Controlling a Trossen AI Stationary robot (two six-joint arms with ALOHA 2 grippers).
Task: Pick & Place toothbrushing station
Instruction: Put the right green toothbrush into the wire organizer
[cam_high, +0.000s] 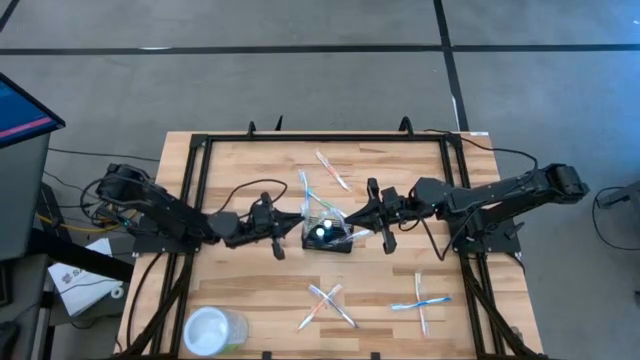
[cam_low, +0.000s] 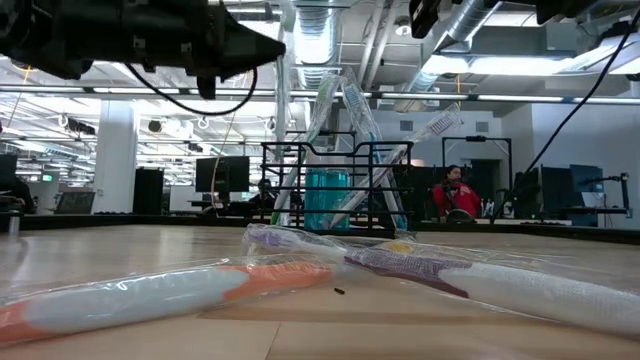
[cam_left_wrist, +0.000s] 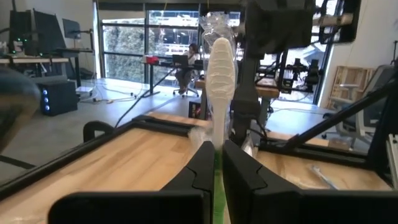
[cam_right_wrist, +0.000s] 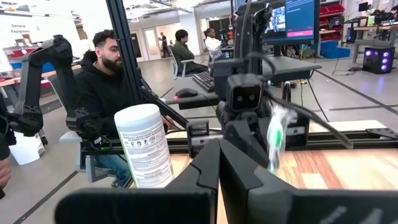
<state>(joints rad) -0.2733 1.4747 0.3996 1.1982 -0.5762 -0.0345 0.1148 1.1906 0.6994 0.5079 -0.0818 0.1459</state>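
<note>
Black wire-mesh caddy (cam_high: 328, 238) mid-table, between the two arms, already stocked with upright wrapped toothbrushes and a teal item inside. Probably light and stiff, though open mesh and thin rim wires offer little to pinch; top rim wire or a corner post looks the best hold. Likely to tip if lifted off-centre, given the tall brushes. Left gripper (cam_high: 283, 228) just beside it, clamped on a wrapped toothbrush (cam_left_wrist: 219, 93). Right gripper (cam_high: 366, 218) near the other side, pinched shut, seemingly holding nothing. More wrapped brushes loose on the table (cam_high: 240, 170).
</note>
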